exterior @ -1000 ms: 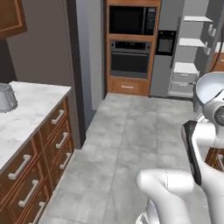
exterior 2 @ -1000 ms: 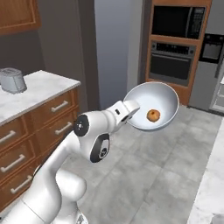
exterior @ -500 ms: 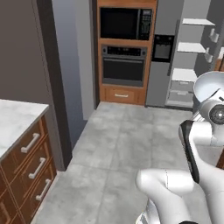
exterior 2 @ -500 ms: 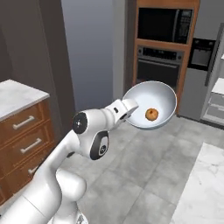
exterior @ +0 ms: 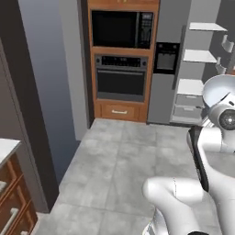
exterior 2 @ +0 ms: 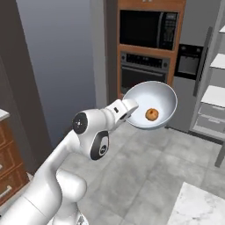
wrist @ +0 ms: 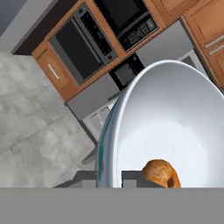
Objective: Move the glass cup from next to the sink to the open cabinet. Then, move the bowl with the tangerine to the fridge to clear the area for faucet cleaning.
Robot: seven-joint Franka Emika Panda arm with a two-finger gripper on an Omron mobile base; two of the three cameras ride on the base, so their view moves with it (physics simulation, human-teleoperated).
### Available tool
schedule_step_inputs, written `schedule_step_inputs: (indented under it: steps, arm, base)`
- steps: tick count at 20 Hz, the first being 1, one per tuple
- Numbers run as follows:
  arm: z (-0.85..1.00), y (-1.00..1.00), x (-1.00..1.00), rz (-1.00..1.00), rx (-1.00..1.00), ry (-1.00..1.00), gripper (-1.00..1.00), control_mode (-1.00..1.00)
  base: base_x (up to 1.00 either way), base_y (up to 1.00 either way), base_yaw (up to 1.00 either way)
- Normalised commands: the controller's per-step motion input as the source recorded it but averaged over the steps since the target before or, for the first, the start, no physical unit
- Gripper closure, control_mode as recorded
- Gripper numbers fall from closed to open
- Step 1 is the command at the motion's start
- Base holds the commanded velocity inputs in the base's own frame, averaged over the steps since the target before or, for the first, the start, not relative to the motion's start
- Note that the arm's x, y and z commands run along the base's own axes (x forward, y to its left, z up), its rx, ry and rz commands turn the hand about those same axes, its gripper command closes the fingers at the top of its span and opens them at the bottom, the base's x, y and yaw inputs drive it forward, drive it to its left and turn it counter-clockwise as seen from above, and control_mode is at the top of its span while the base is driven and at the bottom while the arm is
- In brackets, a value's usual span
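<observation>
My gripper (exterior 2: 128, 108) is shut on the rim of a white bowl (exterior 2: 154, 99) and holds it tilted towards me in mid-air, with an orange tangerine (exterior 2: 152, 114) resting inside. In the hand view the bowl (wrist: 175, 113) looms large; its rim sits between the dark fingertips (wrist: 131, 177), and the tangerine (wrist: 161, 173) lies low in it. From the left the bowl (exterior: 219, 92) appears at the right edge. Ahead stands the grey fridge (exterior 2: 190, 66), door open, with a black dispenser panel (exterior: 166, 57) and white inner shelves (exterior: 196, 56). The glass cup, sink, faucet and open cabinet are out of view.
A wooden column holds a black microwave (exterior: 121, 28) and oven (exterior: 120, 79), left of the fridge. Brown drawer fronts (exterior: 11, 209) stand at the near left, beside a dark wall panel (exterior: 23, 92). A marble counter corner (exterior 2: 200, 206) lies at the near right. Grey floor tiles (exterior: 119, 160) stretch ahead.
The whole picture has shifted with the base: the counter and drawers slid off to the left, while the oven column and fridge came nearer. The bowl stays gripped in the same pose.
</observation>
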Motion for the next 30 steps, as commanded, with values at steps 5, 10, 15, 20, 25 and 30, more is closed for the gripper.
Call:
schedule_step_inputs:
  steps: [5, 10, 15, 20, 25, 30]
  arm:
    - [0.00, 0.00, 0.00, 0.00, 0.00, 0.00, 1.00, 1.00]
    - [0.00, 0.00, 0.00, 0.00, 0.00, 0.00, 1.00, 1.00]
    - [0.00, 0.00, 0.00, 0.00, 0.00, 0.00, 1.00, 1.00]
    - [0.00, 0.00, 0.00, 0.00, 0.00, 0.00, 1.00, 1.00]
    - [0.00, 0.00, 0.00, 0.00, 0.00, 0.00, 1.00, 1.00]
    - [0.00, 0.00, 0.00, 0.00, 0.00, 0.00, 1.00, 1.00]
  base:
    - [1.00, -0.44, -0.14]
    - [1.00, -0.48, -0.08]
    - [1.00, -0.62, -0.01]
    - [1.00, -0.70, 0.00]
    - [1.00, -0.77, 0.00]
    - [1.00, -0.74, 0.00]
